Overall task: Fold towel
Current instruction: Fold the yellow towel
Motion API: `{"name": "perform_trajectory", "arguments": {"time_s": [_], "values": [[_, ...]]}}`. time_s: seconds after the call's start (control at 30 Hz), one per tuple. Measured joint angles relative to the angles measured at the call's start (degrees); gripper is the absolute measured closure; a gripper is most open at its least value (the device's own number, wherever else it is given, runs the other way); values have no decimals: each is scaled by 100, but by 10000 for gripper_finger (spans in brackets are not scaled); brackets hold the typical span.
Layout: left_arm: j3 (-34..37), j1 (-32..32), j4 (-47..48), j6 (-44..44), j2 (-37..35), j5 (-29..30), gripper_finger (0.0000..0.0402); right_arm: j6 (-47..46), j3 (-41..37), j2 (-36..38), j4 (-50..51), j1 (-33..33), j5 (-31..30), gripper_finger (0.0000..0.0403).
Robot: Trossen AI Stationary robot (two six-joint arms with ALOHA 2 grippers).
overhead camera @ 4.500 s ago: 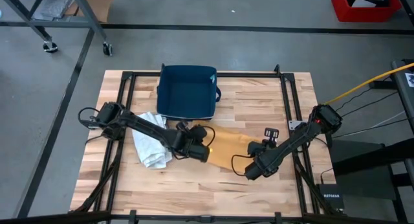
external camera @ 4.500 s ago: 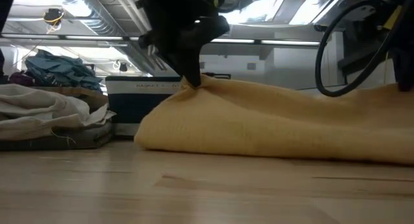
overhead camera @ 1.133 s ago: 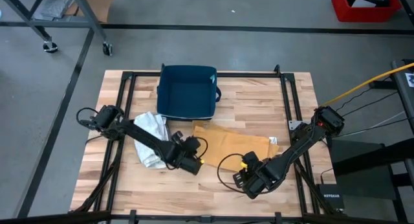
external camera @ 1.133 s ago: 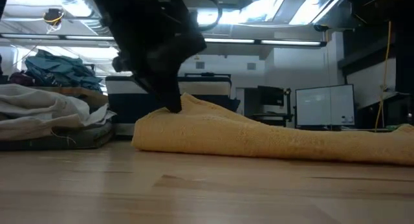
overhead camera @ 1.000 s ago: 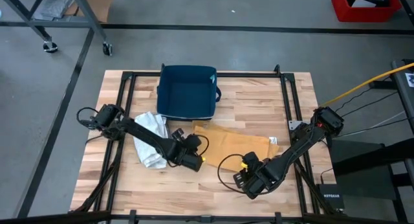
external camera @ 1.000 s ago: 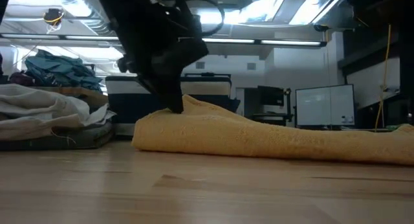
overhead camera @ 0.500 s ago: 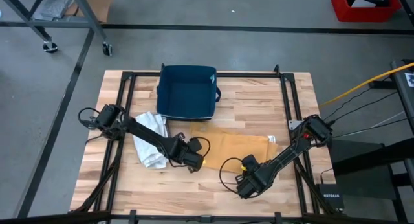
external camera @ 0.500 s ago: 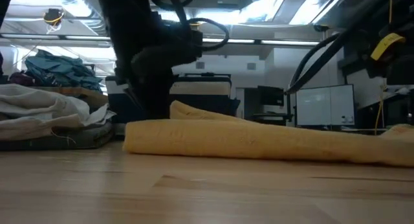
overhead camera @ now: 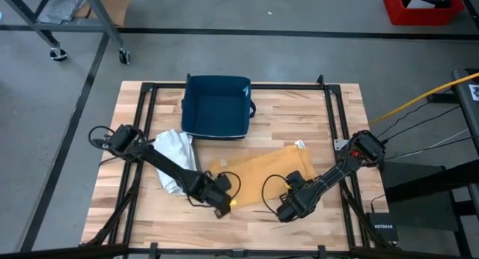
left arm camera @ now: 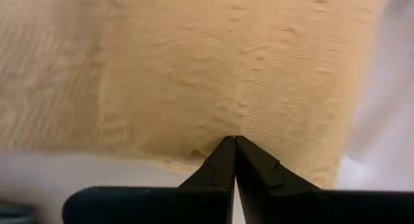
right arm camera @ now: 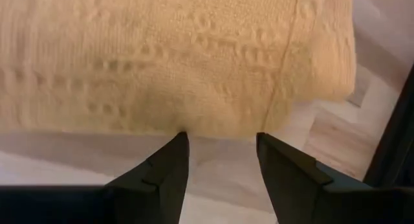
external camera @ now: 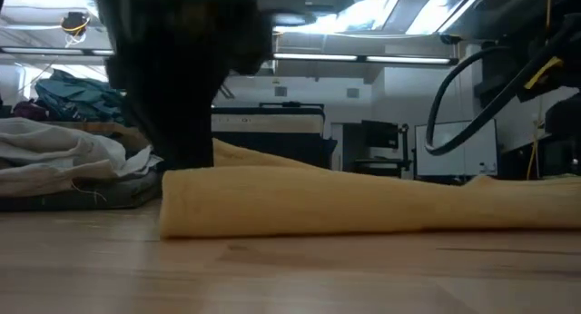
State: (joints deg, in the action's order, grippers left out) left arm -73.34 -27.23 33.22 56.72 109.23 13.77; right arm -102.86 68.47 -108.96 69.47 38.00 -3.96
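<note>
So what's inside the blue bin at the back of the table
Seen from above, the blue bin shows only its own dark blue floor, nothing lying in it. The yellow towel and the crumpled white cloth lie outside, on the table. Shadow along the inner walls could hide something small.

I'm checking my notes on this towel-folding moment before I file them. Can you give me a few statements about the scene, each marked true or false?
1. The left gripper is shut on the near edge of the yellow towel. True.
2. The right gripper is clamped on the towel. False: its fingers stand apart at the towel's edge, with nothing between them.
3. The blue bin sits at the far side of the table, beyond the towel. True.
4. The white cloth lies inside the blue bin. False: it lies on the table beside the left arm.
5. The towel is bunched into a ball. False: it lies low and fairly flat on the table.
</note>
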Motion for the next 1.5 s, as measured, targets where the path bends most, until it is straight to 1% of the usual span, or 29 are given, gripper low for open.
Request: {"name": "perform_trajectory", "arguments": {"time_s": [0.2, 0.33, 0.37, 0.43, 0.53, 0.6, 0.73, 0.83, 0.97, 1.1, 1.23, 1.33, 1.4, 1.5], "values": [[2, -289, -1198, -16, 0, -8, 398, 601, 4, -1, -85, -370, -350, 217], [0, -314, -1664, -258, 0, 25, 398, 831, 4, -1, -87, -584, -588, 217], [-2, -309, -1663, -358, 0, 52, 398, 877, 4, -1, -87, -628, -563, 217], [-2, -305, -1551, -490, 0, 187, 400, 957, 7, -1, -87, -671, -321, 217], [0, -305, -1534, -533, 0, 644, 400, 1172, 89, -1, -89, -651, 111, 217], [0, -268, -1535, -641, -4, 976, 401, 1264, 235, 1, -75, -581, 211, 217], [0, -86, -1534, -898, -4, 1339, 401, 1355, 649, 10, 20, -480, 60, 217], [0, 85, -1526, -1065, -4, 1393, 401, 1487, 979, 12, 103, -421, -160, 217], [0, 290, -1328, -1253, -7, 1402, 401, 1488, 1213, 17, -94, -422, -444, 217], [0, 486, -939, -1517, -9, 1397, 401, 1482, 1189, 12, -747, -422, -658, 217], [0, 607, -390, -1520, -12, 1397, 401, 1481, 1033, -3, -1422, -424, -840, 217], [0, 605, 156, -1506, -15, 1395, 401, 1448, 962, -3, -1613, -426, -862, 217], [0, 583, 460, -1423, -15, 1385, 401, 1308, 916, -5, -1555, -426, -867, 217], [0, 500, 683, -1216, -15, 1306, 401, 1157, 777, -3, -1563, -426, -963, 217]]}}
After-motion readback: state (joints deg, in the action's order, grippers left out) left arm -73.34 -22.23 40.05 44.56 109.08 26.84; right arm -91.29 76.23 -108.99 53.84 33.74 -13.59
